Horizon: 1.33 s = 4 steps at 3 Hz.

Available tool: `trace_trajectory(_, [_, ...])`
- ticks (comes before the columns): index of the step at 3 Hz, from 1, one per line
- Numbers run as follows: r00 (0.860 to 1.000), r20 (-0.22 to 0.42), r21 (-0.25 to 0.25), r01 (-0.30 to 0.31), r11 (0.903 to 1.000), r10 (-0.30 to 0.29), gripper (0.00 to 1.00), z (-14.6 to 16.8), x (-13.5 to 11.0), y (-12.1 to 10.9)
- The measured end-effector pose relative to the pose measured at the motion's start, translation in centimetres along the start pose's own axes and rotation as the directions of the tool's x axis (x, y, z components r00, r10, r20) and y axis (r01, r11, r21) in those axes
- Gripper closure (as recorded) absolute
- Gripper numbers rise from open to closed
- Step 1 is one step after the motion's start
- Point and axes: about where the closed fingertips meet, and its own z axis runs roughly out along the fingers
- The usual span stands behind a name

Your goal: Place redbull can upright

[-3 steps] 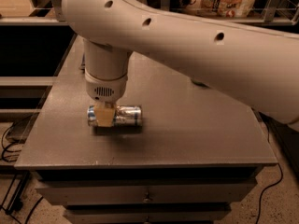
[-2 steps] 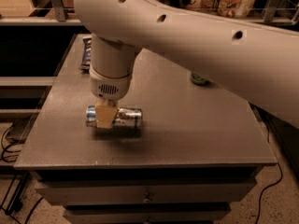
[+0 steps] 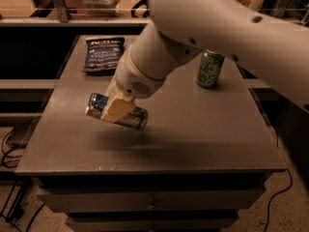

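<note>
The white arm [image 3: 227,28] is reaching down from the upper right, wrist angling leftward. The gripper [image 3: 117,111] is clenching the one redbull can [image 3: 98,104] around its middle, holding it tilted, nearly flat, above the table [image 3: 207,139]. One green can [image 3: 210,69] is standing well beyond the gripper, rightward; one blue chip bag [image 3: 103,53] is lying beyond it, leftward.

Dim warm light. The claw [image 3: 117,112] hangs over the front-left of a grey counter [image 3: 207,144]; drawers [image 3: 152,200] sit below it, and perhaps cables [image 3: 281,190] trail lower right.

metal redbull can [image 3: 134,118] in matt hand [image 3: 117,111]
</note>
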Motion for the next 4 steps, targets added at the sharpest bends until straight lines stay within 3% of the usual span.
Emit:
trace_trajectory(1, [0.974, 0.226, 0.053, -0.020, 0.9984, 0.007, 1.00, -0.4, -0.5, -0.9])
trace_trajectory(2, [0.891, 0.452, 0.058, -0.062, 0.9964, 0.029, 1.00, -0.1, -1.0, -0.9])
trace_trajectory(3, [0.752, 0.656, 0.063, -0.140, 0.9881, 0.065, 1.00, -0.9, -0.4, -0.8])
trace_trajectory(4, [0.620, 0.783, 0.104, -0.211, 0.9719, 0.051, 1.00, -3.2, 0.9, -0.9])
